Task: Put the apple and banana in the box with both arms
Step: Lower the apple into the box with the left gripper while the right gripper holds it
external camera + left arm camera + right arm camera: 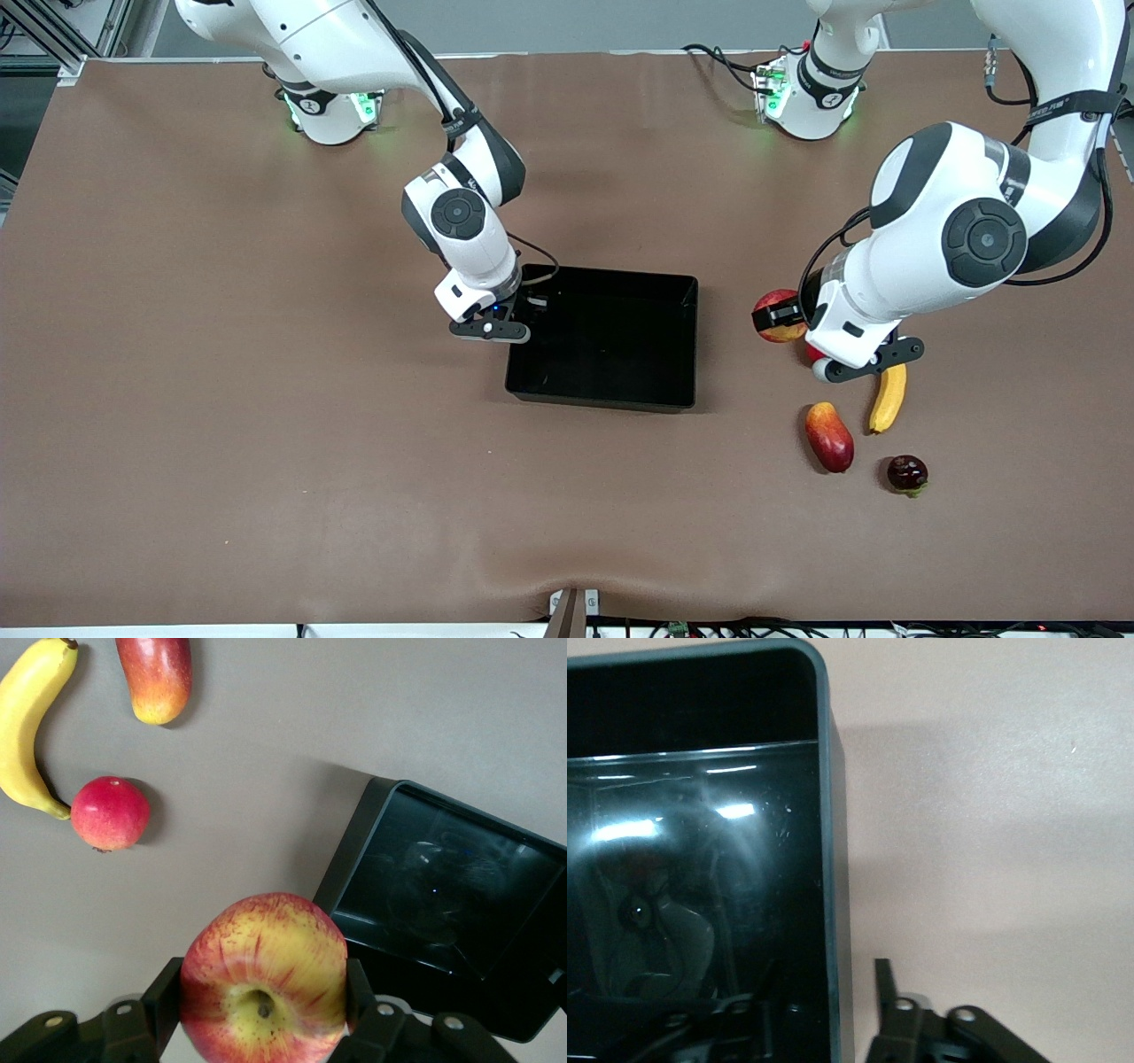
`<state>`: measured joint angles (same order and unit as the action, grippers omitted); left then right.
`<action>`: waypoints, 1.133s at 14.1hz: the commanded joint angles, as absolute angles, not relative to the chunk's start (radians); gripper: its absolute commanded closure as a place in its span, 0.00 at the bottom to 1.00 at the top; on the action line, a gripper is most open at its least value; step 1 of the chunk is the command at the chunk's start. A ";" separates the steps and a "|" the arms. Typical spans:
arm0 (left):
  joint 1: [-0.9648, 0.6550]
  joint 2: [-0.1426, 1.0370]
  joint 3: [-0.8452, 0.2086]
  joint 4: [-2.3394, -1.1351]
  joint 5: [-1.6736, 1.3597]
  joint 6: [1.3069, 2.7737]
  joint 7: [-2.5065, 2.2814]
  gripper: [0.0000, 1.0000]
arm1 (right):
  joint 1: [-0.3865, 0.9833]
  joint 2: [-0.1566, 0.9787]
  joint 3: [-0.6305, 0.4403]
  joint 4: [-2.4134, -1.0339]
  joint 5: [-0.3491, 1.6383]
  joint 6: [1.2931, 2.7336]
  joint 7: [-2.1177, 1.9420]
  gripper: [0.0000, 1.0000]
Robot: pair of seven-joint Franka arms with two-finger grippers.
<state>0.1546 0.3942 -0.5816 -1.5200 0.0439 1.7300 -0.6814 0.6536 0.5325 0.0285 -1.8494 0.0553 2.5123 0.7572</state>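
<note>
The left gripper (pixel 263 1010) clamps the small round red-and-yellow mottled apple (pixel 264 979), stem end toward its wrist camera, raised, apparently, over the brown surface (pixel 221 399) beside the shallow black plastic box (pixel 604 390). The curved yellow banana (pixel 889 397) lies lengthwise toward the front camera. The right gripper (pixel 518 310) straddles the box's wall, fingers parted.

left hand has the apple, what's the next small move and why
Probably carry it sideways to over the box. The left hand is shut on the apple, which hangs above bare table beside the box, and the box looks empty. The right hand straddles the box wall at the right arm's end, so aim for the middle. The banana still lies on the table.
</note>
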 commanded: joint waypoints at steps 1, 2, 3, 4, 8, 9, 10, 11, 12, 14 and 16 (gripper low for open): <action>0.118 0.419 -0.583 -1.514 0.028 1.770 -0.703 1.00 | 0.646 0.523 0.025 -1.836 0.044 2.508 0.772 0.00; 0.091 0.420 -0.583 -1.529 0.022 1.799 -0.727 1.00 | 0.643 0.522 0.025 -1.821 0.044 2.505 0.770 0.00; 0.062 0.445 -0.583 -1.532 0.020 1.818 -0.795 1.00 | 0.638 0.519 0.025 -1.809 0.044 2.503 0.769 0.00; 0.023 0.468 -0.581 -1.535 0.028 1.845 -0.875 1.00 | 0.629 0.515 0.025 -1.804 0.044 2.503 0.765 0.00; -0.046 0.549 -0.578 -1.598 0.072 2.006 -1.018 1.00 | 0.572 0.502 0.025 -1.781 0.044 2.503 0.691 0.00; -0.057 0.575 -0.578 -1.612 0.075 2.044 -1.037 1.00 | 0.551 0.497 0.025 -1.781 0.044 2.502 0.660 0.00; -0.081 0.606 -0.575 -1.614 0.086 2.069 -1.054 1.00 | 0.531 0.492 0.026 -1.781 0.044 2.497 0.626 0.00; -0.104 0.629 -0.572 -1.615 0.130 2.075 -1.083 1.00 | 0.508 0.491 0.026 -1.781 0.044 2.478 0.588 0.00; -0.110 0.661 -0.571 -1.614 0.182 2.079 -1.130 1.00 | 0.490 0.489 0.026 -1.781 0.046 2.471 0.548 0.00; -0.138 0.705 -0.571 -1.615 0.253 2.115 -1.228 1.00 | 0.448 0.483 0.028 -1.781 0.049 2.470 0.465 0.00; -0.146 0.735 -0.571 -1.615 0.303 2.118 -1.264 1.00 | 0.422 0.477 0.028 -1.782 0.049 2.468 0.413 0.00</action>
<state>-0.1320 0.7189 -0.5737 -1.6180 0.2480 2.0931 -1.1925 0.4541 0.5033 0.0114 -1.7717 0.0549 2.4858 0.4619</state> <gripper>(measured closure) 0.256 0.000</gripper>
